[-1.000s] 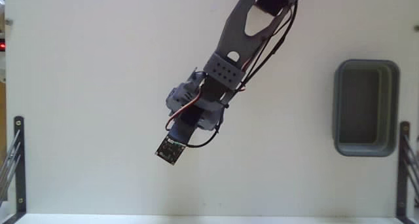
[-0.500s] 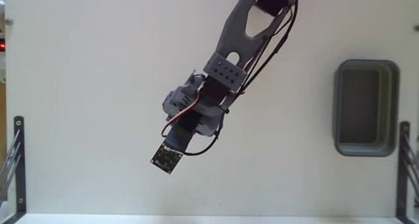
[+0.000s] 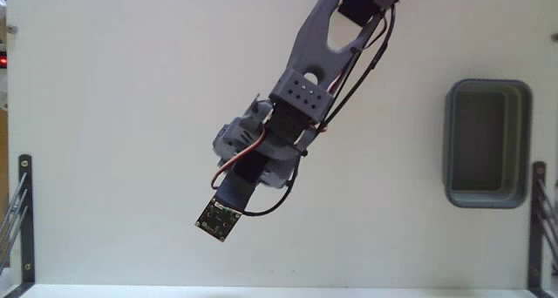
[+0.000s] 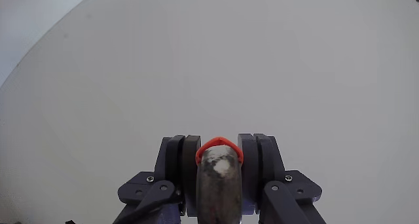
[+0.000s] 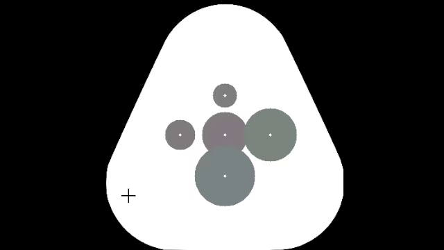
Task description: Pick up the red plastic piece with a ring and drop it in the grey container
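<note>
**Item: red plastic piece with a ring** (image 4: 219, 149). Small red-orange loop, seen only in the wrist view, sitting between the two fingers of the gripper (image 4: 219, 160), which are closed on it from either side. A grey, mottled, rounded body fills the loop and runs down toward the camera; whether it belongs to the piece cannot be told. In the fixed view the piece is hidden under the arm's wrist and the camera board (image 3: 218, 220).

**Handling, as judged:** light, rigid moulded plastic, smooth and so likely to slip if pinched on a curve. The flanks of the loop, where the fingers now bear, look the soundest hold; the thin band of the ring looks the weakest part.

**Landmark: grey container** (image 3: 454, 141). Rounded-rectangle tub with a thick rim and darker inside, nothing visible in it. The gripper and the piece stand well apart from it, to its left and somewhat lower in the fixed view, over bare white table (image 3: 113, 141).
</note>
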Controlling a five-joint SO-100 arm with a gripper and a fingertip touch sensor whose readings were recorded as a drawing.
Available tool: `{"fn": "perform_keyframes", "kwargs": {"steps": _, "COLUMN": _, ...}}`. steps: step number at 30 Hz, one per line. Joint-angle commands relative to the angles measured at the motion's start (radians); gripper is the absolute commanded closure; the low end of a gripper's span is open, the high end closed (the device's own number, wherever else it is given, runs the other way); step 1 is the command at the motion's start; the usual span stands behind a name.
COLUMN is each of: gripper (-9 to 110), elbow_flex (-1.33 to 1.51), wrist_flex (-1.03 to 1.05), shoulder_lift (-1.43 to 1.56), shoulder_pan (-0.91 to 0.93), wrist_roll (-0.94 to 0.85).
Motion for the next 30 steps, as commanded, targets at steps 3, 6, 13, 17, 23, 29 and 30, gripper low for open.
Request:
{"fn": "perform_keyframes", "kwargs": {"steps": 3, "gripper": 73, "elbow_flex": -0.056, "wrist_flex": 0.005, "shoulder_lift": 0.038, "shoulder_pan": 0.019, "wrist_roll": 0.002}}
{"fn": "perform_keyframes", "kwargs": {"steps": 6, "gripper": 73, "elbow_flex": -0.056, "wrist_flex": 0.005, "shoulder_lift": 0.038, "shoulder_pan": 0.019, "wrist_roll": 0.002}}
{"fn": "perform_keyframes", "kwargs": {"steps": 13, "gripper": 73, "elbow_flex": -0.056, "wrist_flex": 0.005, "shoulder_lift": 0.038, "shoulder_pan": 0.019, "wrist_roll": 0.002}}
{"fn": "perform_keyframes", "kwargs": {"steps": 17, "gripper": 73, "elbow_flex": -0.056, "wrist_flex": 0.006, "shoulder_lift": 0.039, "shoulder_pan": 0.014, "wrist_roll": 0.002}}
{"fn": "perform_keyframes", "kwargs": {"steps": 23, "gripper": 73, "elbow_flex": -0.053, "wrist_flex": 0.008, "shoulder_lift": 0.044, "shoulder_pan": -0.018, "wrist_roll": 0.002}}
{"fn": "perform_keyframes", "kwargs": {"steps": 29, "gripper": 73, "elbow_flex": -0.047, "wrist_flex": 0.012, "shoulder_lift": 0.053, "shoulder_pan": -0.075, "wrist_roll": 0.002}}
{"fn": "perform_keyframes", "kwargs": {"steps": 30, "gripper": 73, "elbow_flex": -0.046, "wrist_flex": 0.012, "shoulder_lift": 0.056, "shoulder_pan": -0.089, "wrist_roll": 0.002}}
